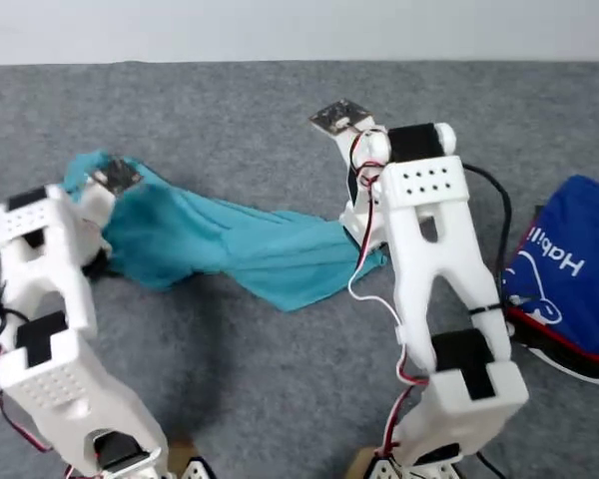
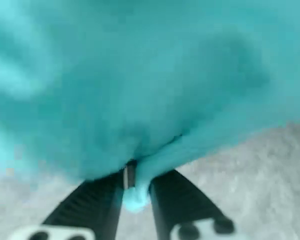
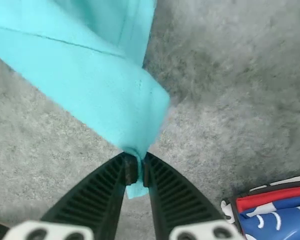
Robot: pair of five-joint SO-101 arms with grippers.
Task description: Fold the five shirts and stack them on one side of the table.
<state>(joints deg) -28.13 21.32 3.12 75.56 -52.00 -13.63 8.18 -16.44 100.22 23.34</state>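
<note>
While left tool (image 2: 136,186) clamps bunched fold of teal shirt (image 1: 230,247), right tool (image 3: 136,171) pinches opposite corner. Shirt stretched across grey desk (image 1: 280,399) between both arms. Blue shirt (image 1: 569,284) heaped near desk's right edge, beside right arm.

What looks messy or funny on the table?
The teal shirt is not flat. It is stretched between the left gripper and the right gripper, each pinching one end, so it looks bunched and creased in the middle. The blue shirt sits in a heap beside the right arm.
</note>
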